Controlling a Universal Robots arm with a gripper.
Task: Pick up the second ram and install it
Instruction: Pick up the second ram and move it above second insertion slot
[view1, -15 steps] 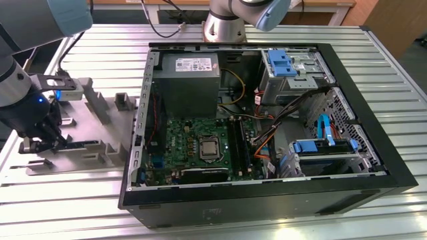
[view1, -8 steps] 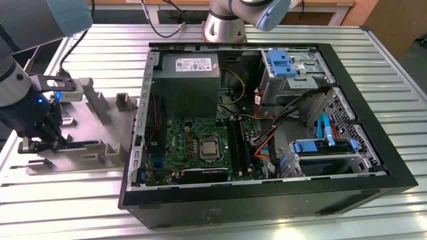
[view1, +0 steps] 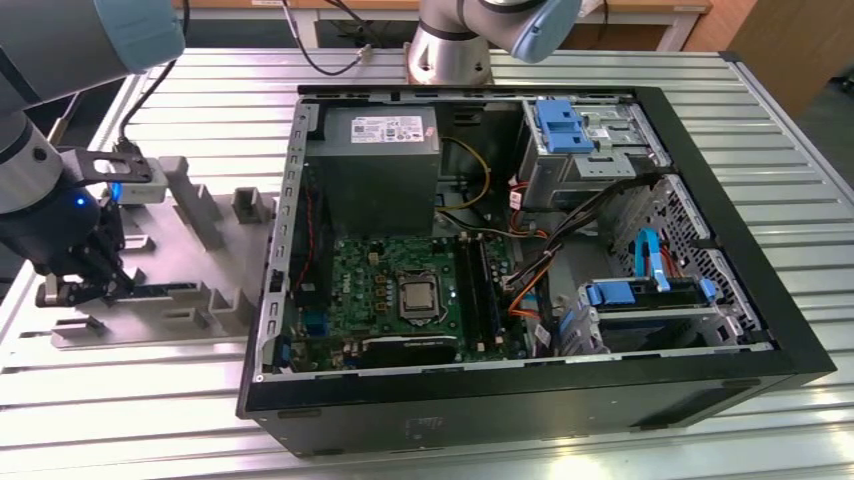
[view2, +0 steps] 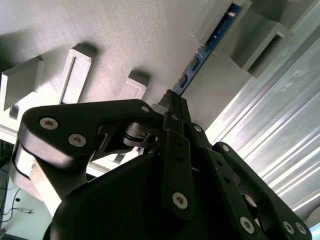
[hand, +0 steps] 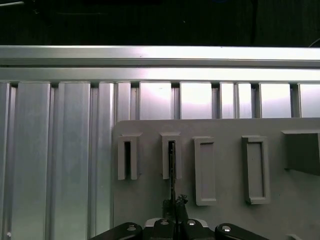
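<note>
A ridged aluminium table (view1: 801, 250) carried an open black computer case (view1: 747, 370) lying on its side, seen in the exterior view with its green motherboard (view1: 360, 270), grey metal power supply (view1: 380, 180) and blue plastic drive brackets (view1: 561, 125) exposed. A white label (view1: 380, 128) sat on the power supply, its print not readable. At the exterior view's left, beside the case, a matt grey plastic holder (view1: 200, 260) with raised blocks and slots lay flat on the table, and the arm (view1: 27, 170) reached down to it.

The wrist views showed what the exterior view could not. In the first wrist view the holder's raised rectangular pockets stood in a row, and the memory stick (hand: 172, 165) rose edge-on as a thin dark line from one of them. The second wrist view caught its blue face and dark chips (view2: 210, 45), the stick seated lengthwise in a narrow slot. The black metal gripper (view2: 173, 100) (hand: 174, 205), low over the holder (view1: 87, 290), had its jaws drawn almost together, pinching the near end of the memory stick
</note>
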